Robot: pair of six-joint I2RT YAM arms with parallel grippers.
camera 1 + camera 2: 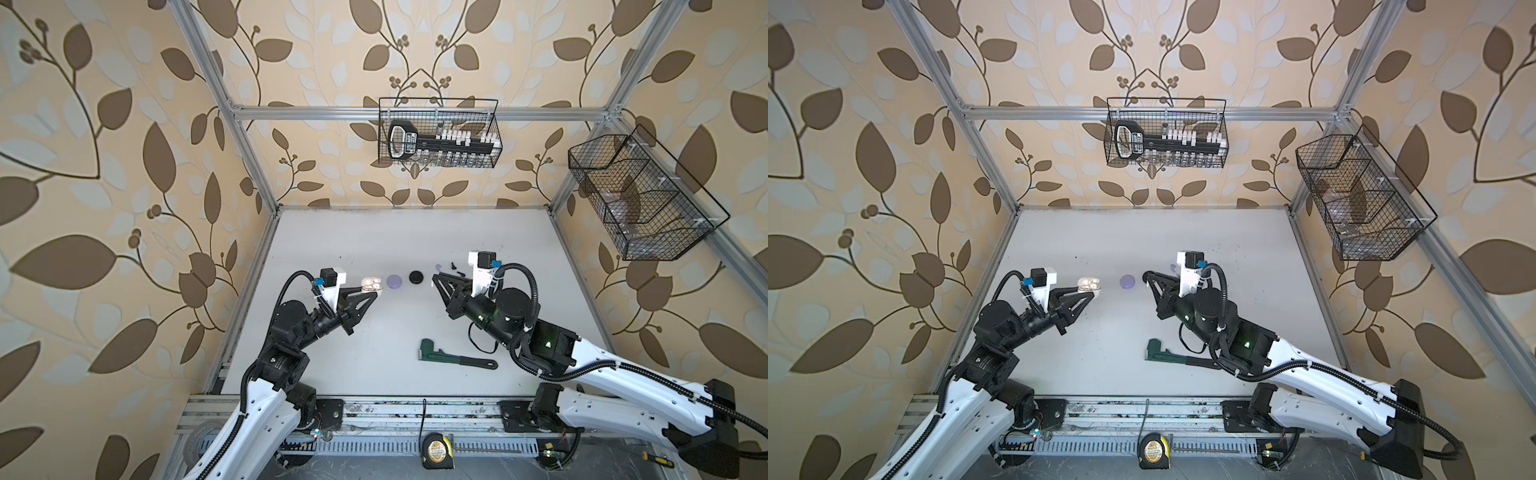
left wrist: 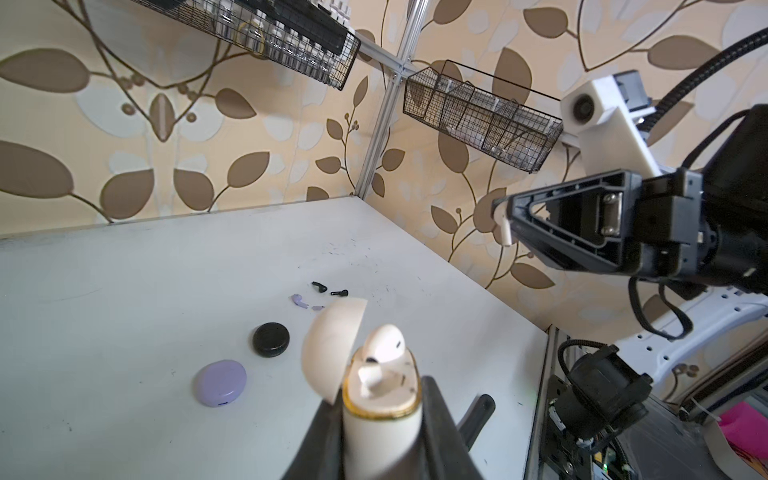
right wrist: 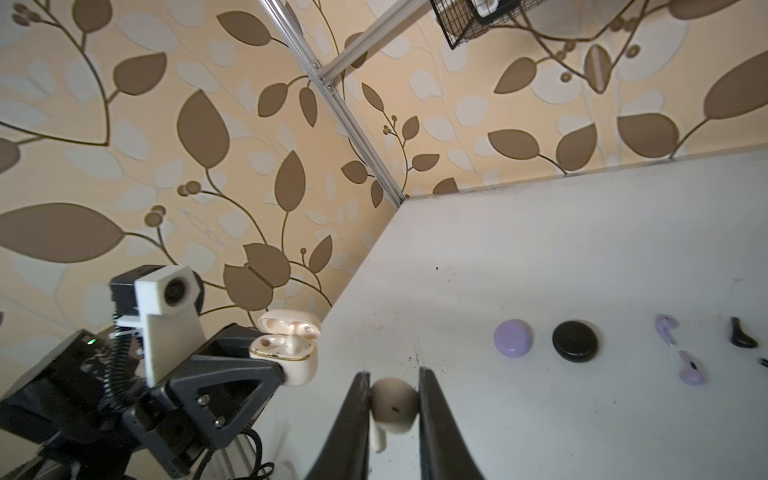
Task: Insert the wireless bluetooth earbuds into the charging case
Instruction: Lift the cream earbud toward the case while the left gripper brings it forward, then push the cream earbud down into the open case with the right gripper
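My left gripper (image 2: 380,395) is shut on a white charging case (image 2: 382,415) and holds it above the table with its lid (image 2: 332,345) open. One white earbud (image 2: 384,343) sits in the case. In both top views the case (image 1: 371,284) (image 1: 1088,284) is at the left. My right gripper (image 3: 394,399) is shut on the other white earbud (image 3: 392,405), apart from the case (image 3: 291,349). On the table lie two lavender earbuds (image 3: 666,328) (image 3: 692,370) and two black earbuds (image 3: 742,334).
A closed lavender case (image 1: 394,281) and a closed black case (image 1: 416,276) rest between the grippers. A green pipe wrench (image 1: 453,355) lies near the front. Wire baskets (image 1: 438,133) (image 1: 640,199) hang on the walls. A tape measure (image 1: 436,451) sits by the front rail.
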